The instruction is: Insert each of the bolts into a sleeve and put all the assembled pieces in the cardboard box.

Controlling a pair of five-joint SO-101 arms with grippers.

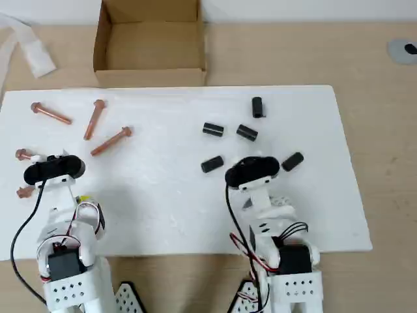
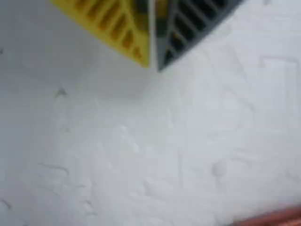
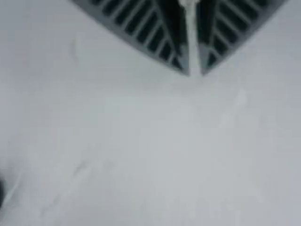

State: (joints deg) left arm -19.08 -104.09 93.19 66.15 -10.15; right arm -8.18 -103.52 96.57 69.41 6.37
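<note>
Covering wooden table [image 1: 384, 130], white sheet [image 1: 163, 202]; left hand [image 2: 153, 66], right hand [image 3: 194, 70] both pressed together, empty.

Cardboard box [image 1: 151, 77]: open-topped, upright, empty. Copper bolts [image 1: 94, 119]: three in full sight, two partly hidden, all lying flat and loose, in front of the box toward its left. Black sleeves [image 1: 213, 130]: five, unassembled, scattered in front of the box toward its right.

High cam: fixed, overhead, looks down on counter [image 1: 384, 130] & white sheet [image 1: 163, 208], mid-range. L/R wrist cams: v. close, face down onto white sheet past left pincer [image 2: 153, 66], right pincer [image 3: 190, 70]. Shared by all 3: the white sheet.
</note>
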